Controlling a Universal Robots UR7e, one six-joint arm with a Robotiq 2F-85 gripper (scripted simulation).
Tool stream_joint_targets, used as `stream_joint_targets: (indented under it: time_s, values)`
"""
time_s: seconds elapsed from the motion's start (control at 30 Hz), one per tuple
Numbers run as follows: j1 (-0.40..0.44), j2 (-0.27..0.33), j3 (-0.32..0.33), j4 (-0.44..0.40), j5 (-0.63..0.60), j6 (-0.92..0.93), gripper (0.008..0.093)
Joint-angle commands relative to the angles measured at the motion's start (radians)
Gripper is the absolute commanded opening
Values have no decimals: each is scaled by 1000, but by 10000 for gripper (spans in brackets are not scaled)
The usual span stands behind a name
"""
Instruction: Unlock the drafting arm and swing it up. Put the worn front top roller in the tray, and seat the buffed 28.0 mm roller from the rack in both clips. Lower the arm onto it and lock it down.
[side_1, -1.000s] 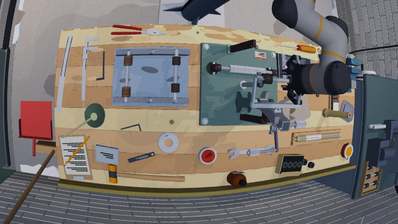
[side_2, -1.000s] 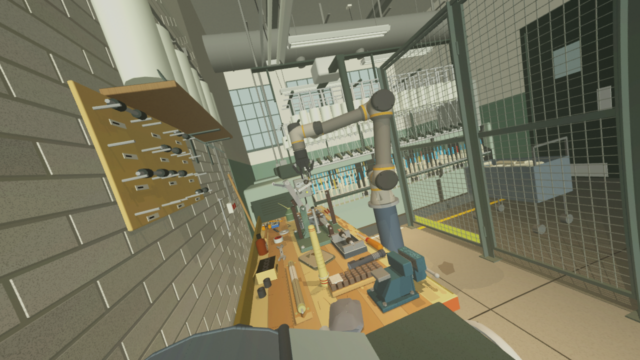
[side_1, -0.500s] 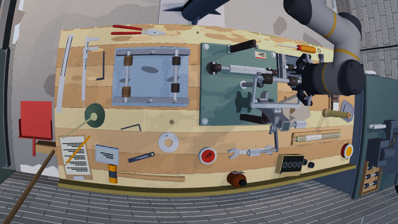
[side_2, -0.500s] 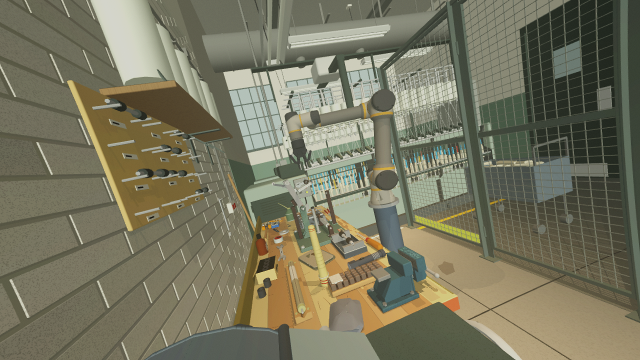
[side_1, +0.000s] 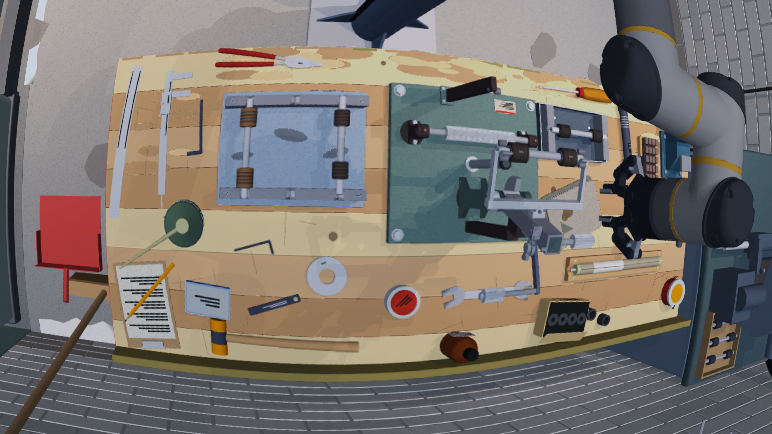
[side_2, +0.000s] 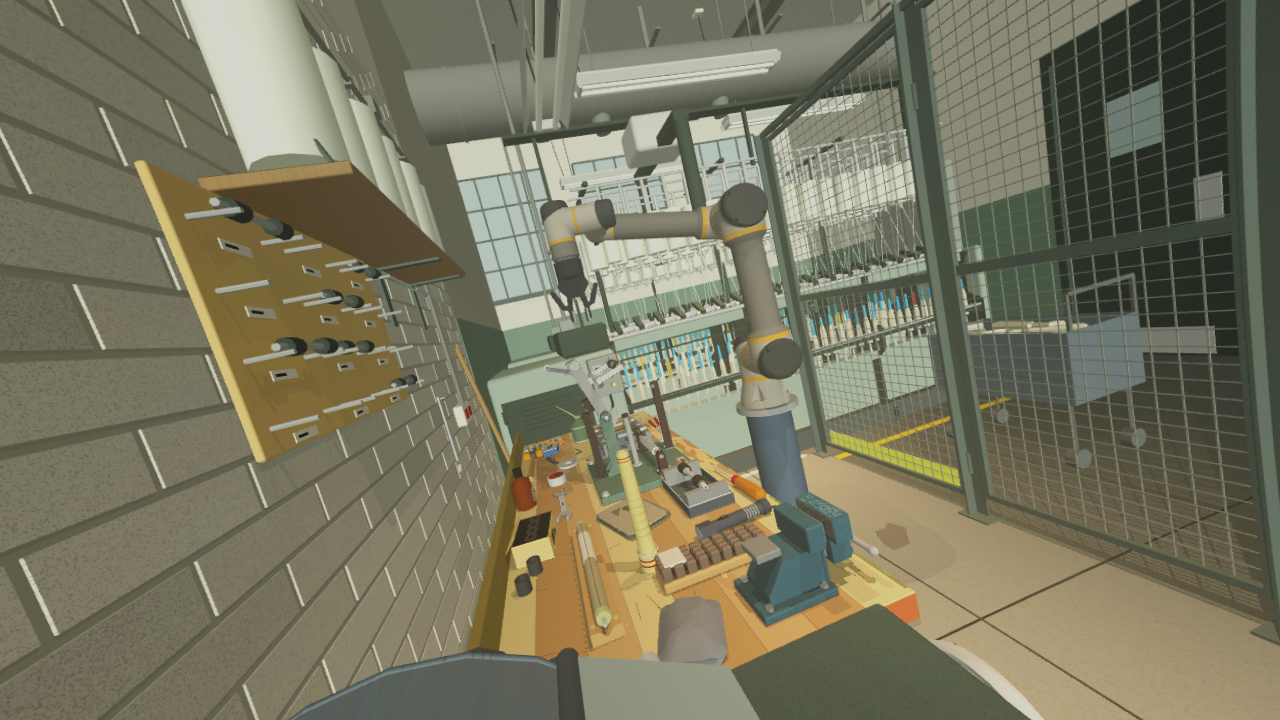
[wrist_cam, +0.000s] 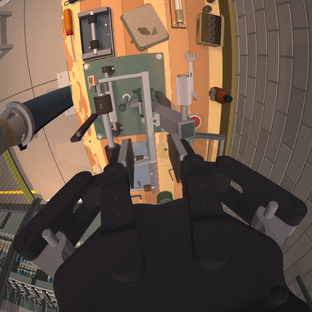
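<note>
The drafting arm (side_1: 532, 202) (wrist_cam: 158, 112) stands swung up from the green base plate (side_1: 432, 162), its grey frame raised off the rollers. The worn front top roller (side_1: 521, 154) (wrist_cam: 103, 104) lies in the tray with dark cots on a steel shaft. My gripper (wrist_cam: 151, 157) (side_2: 573, 300) hovers high above the raised arm, open and empty. In the side camera it shows at the bench's right end (side_1: 621, 216). The tray (side_1: 575, 135) (wrist_cam: 94, 32) beside the plate holds one roller. The rack (side_1: 294, 148) on the left carries two rollers.
A small tray of roller parts sits beside an orange screwdriver (side_1: 591, 94). A spanner (side_1: 486, 294), a red button (side_1: 402, 301), a brown bottle (side_1: 459, 347) and a black box (side_1: 564, 318) lie along the bench's near edge. A blue vise (side_2: 792, 546) stands at the bench end.
</note>
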Motion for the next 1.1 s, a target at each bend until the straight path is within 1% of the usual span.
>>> stream_joint_targets:
  time_s: [0.0,0.07,0.1,0.17,0.63,0.67,0.7,0.8,0.83,0.97,1.07]
  values:
    - [19,40,-39,2,0,17,380]
    - [49,103,-110,10,0,47,380]
    - [58,125,-136,13,0,56,380]
    - [68,146,-163,18,-1,66,380]
    - [67,152,-174,27,3,67,380]
    - [68,151,-165,20,3,67,380]
    - [68,147,-141,0,3,67,380]
    - [68,137,-44,-84,3,67,380]
    - [68,136,-31,-96,3,67,380]
    - [68,135,-26,-104,3,67,380]
    - [68,133,5,-133,3,67,380]
